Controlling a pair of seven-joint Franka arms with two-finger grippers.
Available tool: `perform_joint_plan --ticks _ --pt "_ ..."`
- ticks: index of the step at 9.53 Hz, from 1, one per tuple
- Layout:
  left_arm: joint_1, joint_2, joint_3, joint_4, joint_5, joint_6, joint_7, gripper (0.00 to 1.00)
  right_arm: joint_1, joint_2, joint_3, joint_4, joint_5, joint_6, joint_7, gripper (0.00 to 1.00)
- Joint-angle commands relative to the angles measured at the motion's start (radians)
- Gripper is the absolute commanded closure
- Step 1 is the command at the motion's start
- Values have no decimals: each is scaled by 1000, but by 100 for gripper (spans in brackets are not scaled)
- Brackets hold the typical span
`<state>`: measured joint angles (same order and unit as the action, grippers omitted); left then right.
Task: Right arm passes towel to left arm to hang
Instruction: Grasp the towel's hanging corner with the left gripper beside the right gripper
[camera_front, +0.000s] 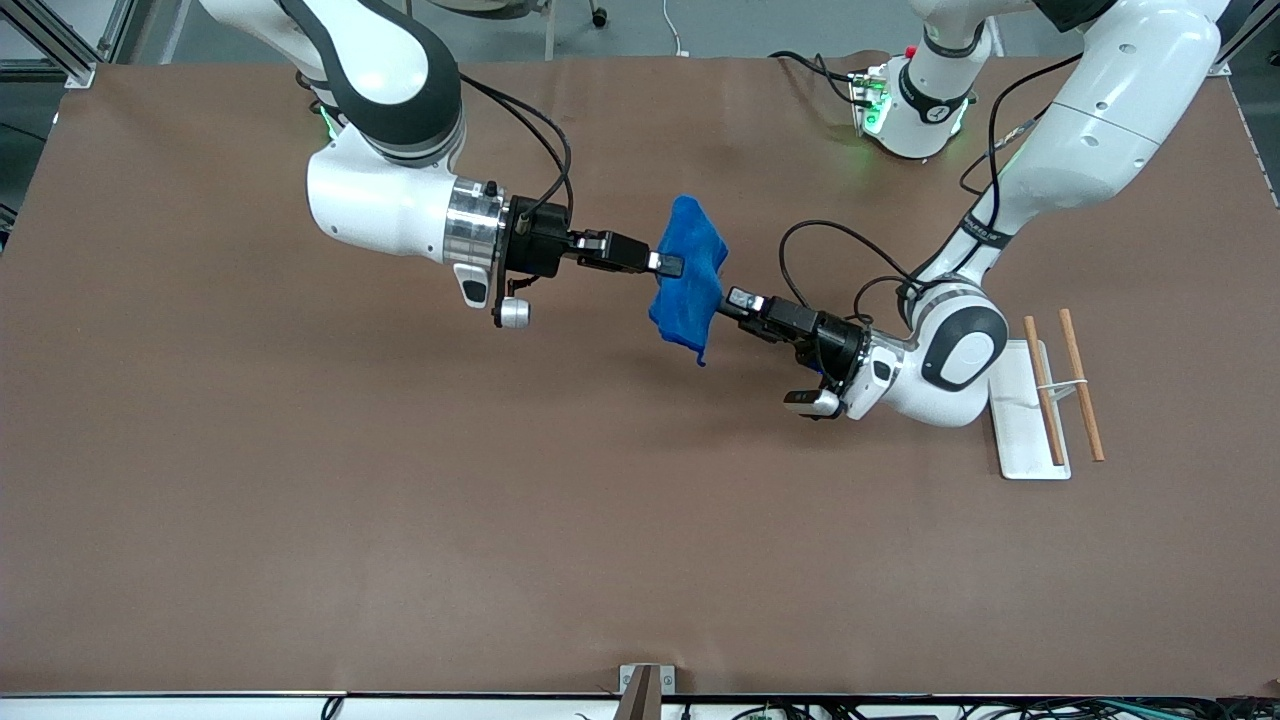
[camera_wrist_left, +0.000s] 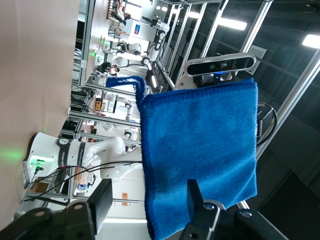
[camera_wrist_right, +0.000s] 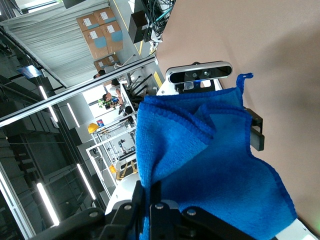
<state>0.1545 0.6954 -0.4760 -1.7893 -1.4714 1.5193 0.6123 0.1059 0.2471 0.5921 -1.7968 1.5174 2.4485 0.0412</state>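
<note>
The royal-blue towel (camera_front: 688, 280) hangs in the air between the two grippers, over the middle of the table. My right gripper (camera_front: 668, 264) is shut on one edge of it; the right wrist view shows the pinch (camera_wrist_right: 150, 192) and the towel (camera_wrist_right: 215, 165) spread beyond it. My left gripper (camera_front: 735, 299) is open with the towel's other edge between its jaws (camera_wrist_left: 150, 200); the towel (camera_wrist_left: 200, 145) fills the left wrist view, its corner loop (camera_wrist_left: 135, 82) sticking out. One of the left gripper's fingers (camera_wrist_right: 256, 131) peeks out past the towel.
A rack of two wooden rods (camera_front: 1080, 395) on a white base (camera_front: 1015, 440) stands at the left arm's end of the table, beside the left arm's elbow. The brown table (camera_front: 400, 500) lies under both arms.
</note>
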Motion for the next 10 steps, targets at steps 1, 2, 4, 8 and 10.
perform_joint_plan --ticks 1,2,4,8,10 --pt "-28 21 -4 -10 -77 7 37 38 6 6 6 11 27 15 -7 100" --pt "-35 26 -4 -6 -92 9 53 38 6 6 6 11 27 15 -7 100" --pt "-33 36 -4 -1 -92 9 61 43 6 6 6 11 27 15 -7 100" --pt "-27 36 -1 -1 -90 10 63 55 6 6 6 11 27 15 -7 100" --pt "-21 33 -3 -1 -90 9 63 76 6 6 6 11 27 15 -7 100"
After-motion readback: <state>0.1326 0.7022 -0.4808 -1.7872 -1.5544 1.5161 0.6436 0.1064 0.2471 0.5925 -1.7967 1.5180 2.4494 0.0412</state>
